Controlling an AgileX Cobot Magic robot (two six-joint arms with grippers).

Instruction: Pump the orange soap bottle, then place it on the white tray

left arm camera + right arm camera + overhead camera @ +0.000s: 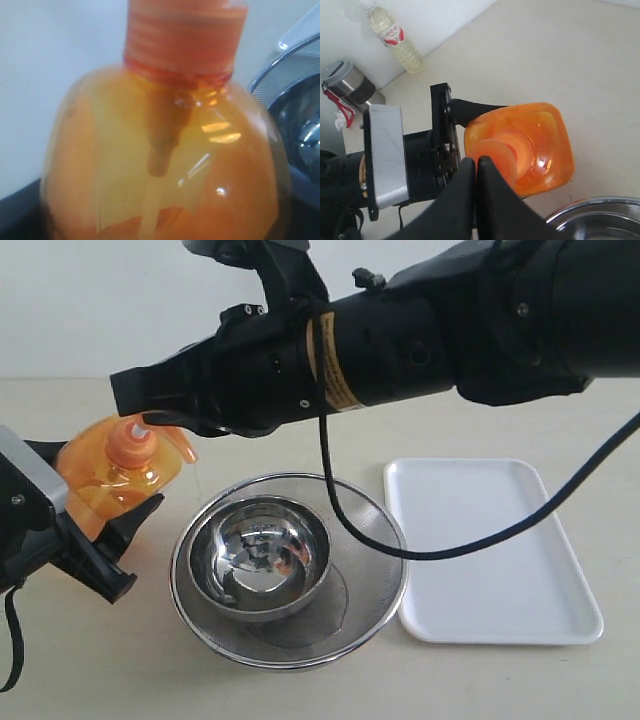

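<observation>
Left of the steel strainer (385,590), the left gripper (112,523) clamps the orange soap bottle (118,478) around its body, well apart from the white tray (560,620). The right gripper (476,167), fingers pressed together, rests on the pump head (seemingly off-centre). A downward push could slip off the cap or twist the bottle in that grip.

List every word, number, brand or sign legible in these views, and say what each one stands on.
Nothing here can be quoted; no text is legible.
On the right arm, the tan-gold band: dark print, too small to read.
On the clear drink bottle in the right wrist view, the red-and-white label: lettering blurred, unreadable.
On the orange soap bottle: no label faces any camera.
</observation>
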